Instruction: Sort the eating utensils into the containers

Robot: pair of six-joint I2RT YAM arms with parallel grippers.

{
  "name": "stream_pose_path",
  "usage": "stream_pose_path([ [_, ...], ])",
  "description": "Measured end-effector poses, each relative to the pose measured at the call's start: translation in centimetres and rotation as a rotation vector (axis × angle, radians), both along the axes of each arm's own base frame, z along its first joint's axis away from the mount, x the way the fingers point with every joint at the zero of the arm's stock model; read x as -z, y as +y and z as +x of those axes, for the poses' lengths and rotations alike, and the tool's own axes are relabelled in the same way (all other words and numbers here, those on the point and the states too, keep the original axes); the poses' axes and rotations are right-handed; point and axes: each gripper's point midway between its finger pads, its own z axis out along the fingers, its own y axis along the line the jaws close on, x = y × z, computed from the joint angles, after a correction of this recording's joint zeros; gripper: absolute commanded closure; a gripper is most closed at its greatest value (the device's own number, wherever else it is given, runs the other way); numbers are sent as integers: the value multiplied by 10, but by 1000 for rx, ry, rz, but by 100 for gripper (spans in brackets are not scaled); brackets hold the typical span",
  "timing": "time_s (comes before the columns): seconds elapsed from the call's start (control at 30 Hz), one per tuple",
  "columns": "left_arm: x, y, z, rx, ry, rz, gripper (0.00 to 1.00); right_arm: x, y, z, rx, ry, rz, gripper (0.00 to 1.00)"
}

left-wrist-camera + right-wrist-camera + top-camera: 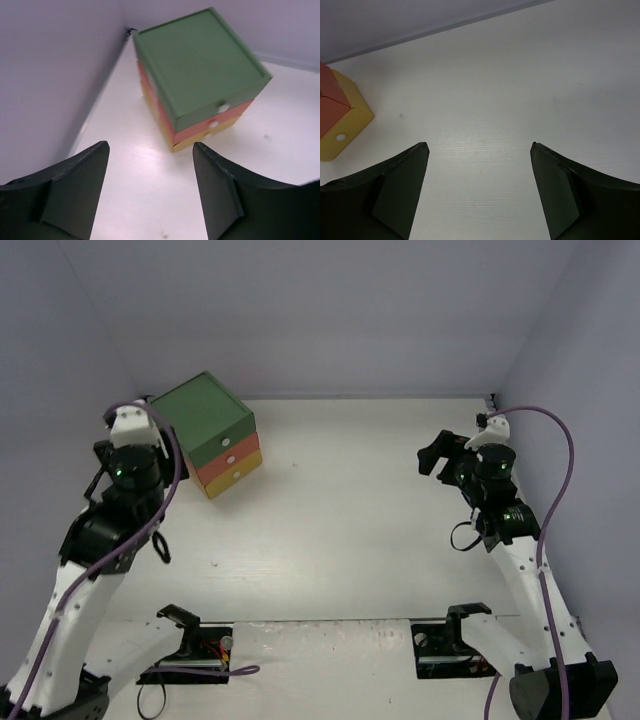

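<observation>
No eating utensils show in any view. The containers are three stacked drawers of a small green-topped chest (205,418) at the table's back left: green (228,443), orange-red (232,460) and yellow (238,477). Each has a white knob and all are pushed in. In the left wrist view the chest (200,60) stands just ahead of my left gripper (150,145), which is open, empty and above bare table. My right gripper (437,453) hovers at the right side, also open (479,145) and empty. The yellow drawer (342,125) shows at its far left.
Lavender walls close the table at the back and both sides; the left wall (50,75) runs close beside the chest. Both arm bases (190,650) (455,640) and purple cables sit at the near edge.
</observation>
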Motion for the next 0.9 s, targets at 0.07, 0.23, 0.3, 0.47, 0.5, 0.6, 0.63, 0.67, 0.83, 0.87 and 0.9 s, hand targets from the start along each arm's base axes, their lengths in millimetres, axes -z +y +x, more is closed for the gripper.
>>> stream_pose_path([
  [0.07, 5, 10, -21, 10, -9, 23, 27, -6, -2, -3, 11, -4, -2, 12],
  [0.23, 21, 27, -66, 47, -40, 37, 21, -26, -10, -18, 38, -15, -26, 0],
  [0.3, 28, 30, -79, 63, -45, 34, 20, -38, -15, -26, 47, -35, -43, 0],
  [0.47, 47, 31, -98, 105, -32, 25, 20, -57, -30, -55, 94, -91, -91, 0],
  [0.5, 50, 31, -100, 112, -27, 22, 20, -60, -34, -61, 110, -103, -101, 0],
  [0.6, 61, 28, -105, 137, -13, 14, 20, -71, -43, -79, 149, -150, -123, 0],
  [0.63, 64, 28, -107, 142, -9, 11, 20, -74, -45, -83, 159, -165, -130, 0],
  [0.67, 66, 27, -108, 144, -8, 7, 20, -76, -47, -87, 167, -177, -137, 0],
  [0.83, 87, 26, -108, 146, 37, 1, 20, -69, -55, -95, 198, -175, -179, 0],
  [0.87, 91, 25, -108, 145, 45, 1, 20, -66, -56, -96, 200, -169, -186, 0],
  [0.9, 93, 25, -108, 144, 53, 0, 20, -62, -56, -96, 202, -162, -192, 0],
])
